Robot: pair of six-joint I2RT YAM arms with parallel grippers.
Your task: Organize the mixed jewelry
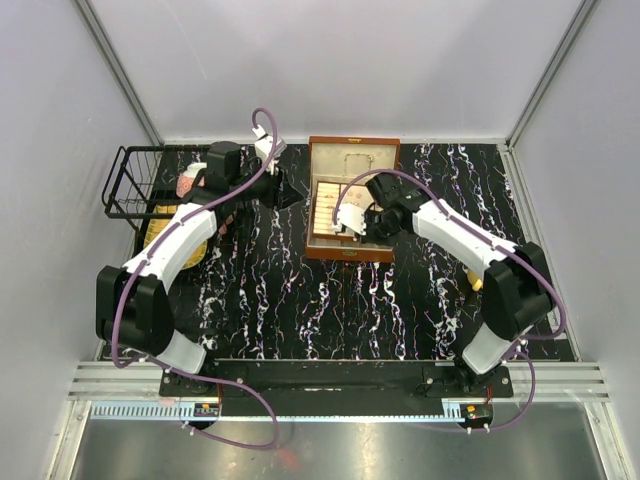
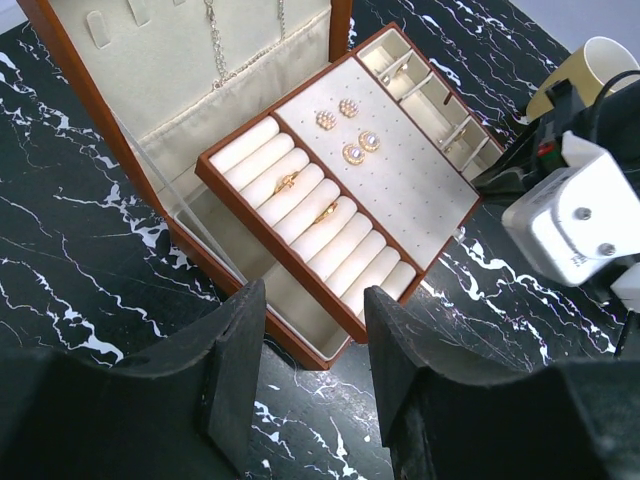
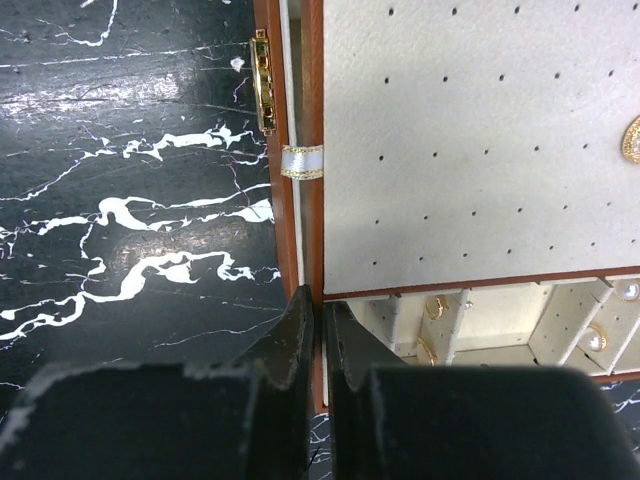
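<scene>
In box tray: rings, probably earrings.

Two gold rings stand wedged in the cream ring rolls of the brown-rimmed tray, the second at 4 o'clock of the first. On the perforated pad four round stud earrings lie flat in two pairs, the smaller pair at 11 o'clock of the pearl-centred pair. One fine silver chain hangs in a loop on the lid lining, at 12 o'clock of the tray. Small gold pieces rest in the divided side compartments, too blurred to name.
</scene>
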